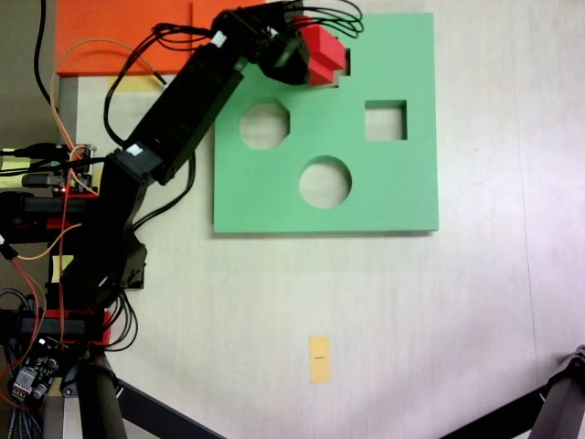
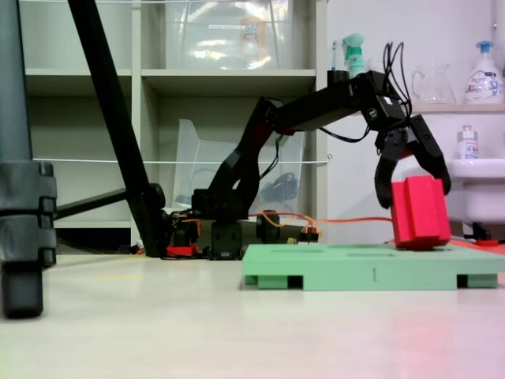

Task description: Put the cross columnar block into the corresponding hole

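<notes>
The cross columnar block is bright red and stands at the far edge of the green foam board, as the fixed view from above shows it, over the spot where the corresponding hole lies; only a sliver of that cutout shows beside the block. In the low fixed view the block leans a little, its lower end at the board's top face; whether it has entered the hole cannot be told. The tool has its two fingers spread about as wide as the block and set against its upper sides, holding it. On the board the octagonal cutout, square cutout and round cutout are all empty. The board rests on the pale surface, with an orange sheet just beside its far corner and a small yellow tag well apart.
</notes>
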Robot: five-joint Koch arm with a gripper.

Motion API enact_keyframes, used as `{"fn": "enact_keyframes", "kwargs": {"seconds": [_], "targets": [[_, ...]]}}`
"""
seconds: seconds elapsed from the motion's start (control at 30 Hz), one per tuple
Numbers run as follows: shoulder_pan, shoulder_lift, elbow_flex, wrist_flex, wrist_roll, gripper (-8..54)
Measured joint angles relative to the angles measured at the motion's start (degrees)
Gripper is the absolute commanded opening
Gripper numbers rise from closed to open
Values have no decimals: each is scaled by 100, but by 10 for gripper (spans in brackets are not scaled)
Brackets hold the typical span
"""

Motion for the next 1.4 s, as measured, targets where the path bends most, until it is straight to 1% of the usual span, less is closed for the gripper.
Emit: {"fn": "enact_keyframes", "kwargs": {"seconds": [0.33,0.47,0.7,0.73,0.77,0.83,0.87,0.9,0.97,1.3,1.4], "targets": [[-26,-369,-18,-114,9,118],[0,-598,-237,-132,-9,119],[114,-721,-448,-149,-9,121],[132,-791,-492,-149,-9,142],[132,-870,-580,-141,-9,179],[246,-1055,-844,-141,-26,294],[290,-1187,-1055,-141,-44,384],[290,-1213,-1072,-141,-44,437],[281,-1248,-1081,-167,-35,523],[264,-1178,-1081,-62,-290,522],[290,-554,-1081,369,-940,519]]}}
